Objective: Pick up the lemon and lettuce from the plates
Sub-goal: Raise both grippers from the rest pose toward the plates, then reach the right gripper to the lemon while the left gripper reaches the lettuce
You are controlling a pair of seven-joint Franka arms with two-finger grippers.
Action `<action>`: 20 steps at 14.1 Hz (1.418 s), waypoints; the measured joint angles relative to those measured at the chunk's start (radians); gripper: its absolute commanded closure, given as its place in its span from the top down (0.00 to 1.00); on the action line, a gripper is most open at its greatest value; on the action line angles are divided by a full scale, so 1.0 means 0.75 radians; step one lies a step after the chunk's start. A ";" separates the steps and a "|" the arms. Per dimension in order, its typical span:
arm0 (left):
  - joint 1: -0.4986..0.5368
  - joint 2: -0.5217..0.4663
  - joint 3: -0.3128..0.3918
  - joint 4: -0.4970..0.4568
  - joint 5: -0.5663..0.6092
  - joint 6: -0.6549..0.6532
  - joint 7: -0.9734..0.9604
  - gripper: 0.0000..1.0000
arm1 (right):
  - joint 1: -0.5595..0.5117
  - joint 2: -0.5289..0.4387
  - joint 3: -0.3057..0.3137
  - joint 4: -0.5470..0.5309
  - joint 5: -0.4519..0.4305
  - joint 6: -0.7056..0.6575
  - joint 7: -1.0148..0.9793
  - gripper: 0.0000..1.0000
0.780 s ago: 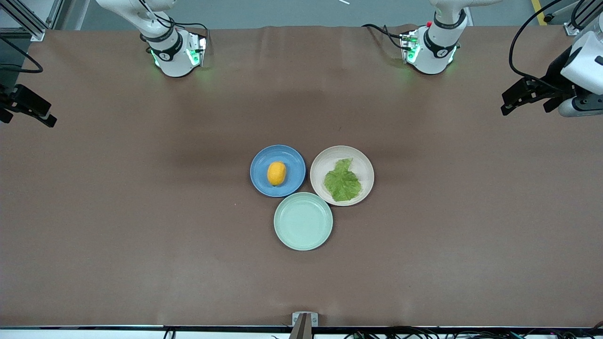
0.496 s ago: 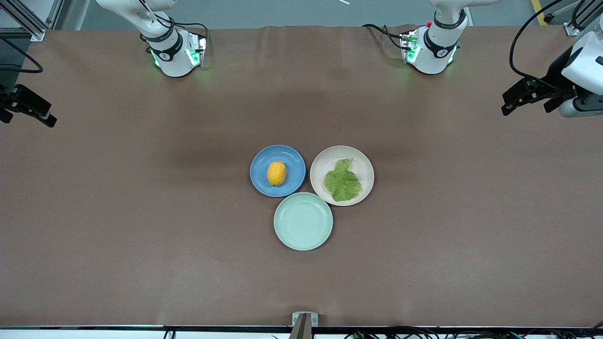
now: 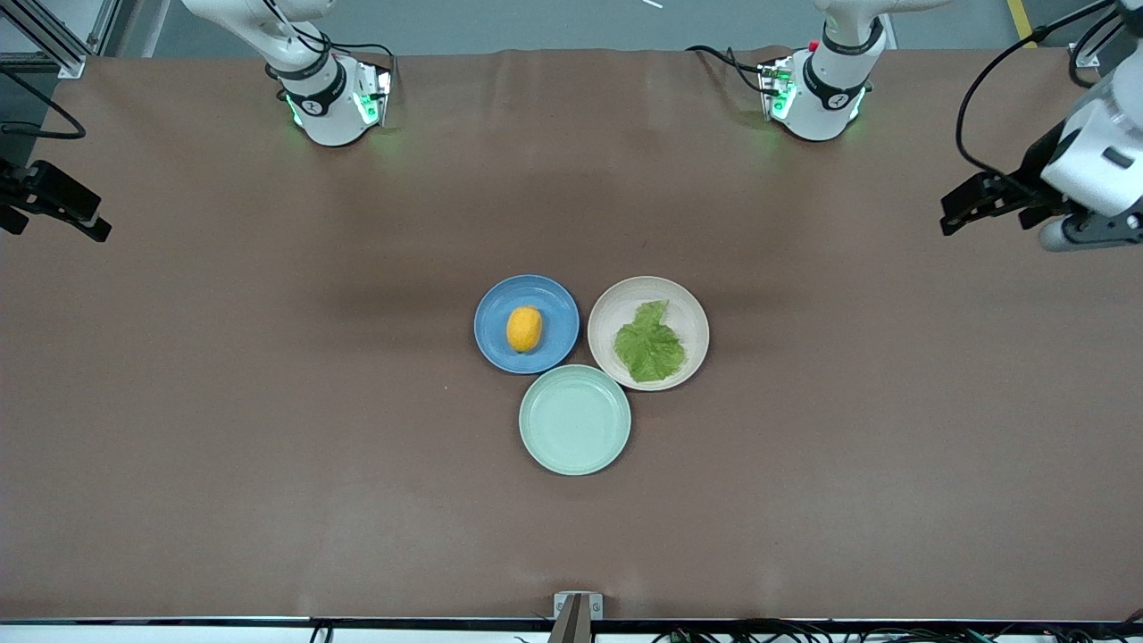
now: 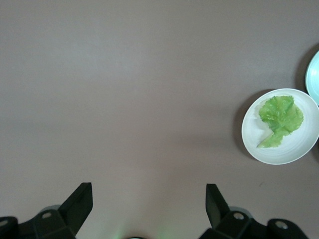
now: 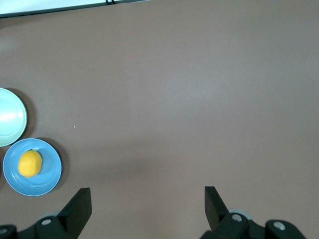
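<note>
Grippers, left (image 3: 948, 214) and right (image 3: 94, 226): wide open, empty, parked over table ends, clear of plates. Small yellow-orange lemon (image 3: 524, 328) on blue plate (image 3: 496, 304); crinkled green lettuce leaf (image 3: 650, 344) on cream plate (image 3: 616, 304), exposed for top-down pickup.

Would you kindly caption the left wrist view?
Open left hand over bare table; lettuce on beige plate.

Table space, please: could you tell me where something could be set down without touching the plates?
Bare brown table lies toward each arm's end. The centre is crowded: round blue plate, round beige plate and round mint-green plate sit almost rim to rim.
</note>
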 measured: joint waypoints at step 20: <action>-0.348 0.645 -0.266 -0.223 0.033 0.845 -1.997 0.92 | 0.772 0.647 0.033 -0.462 0.125 1.083 0.773 1.00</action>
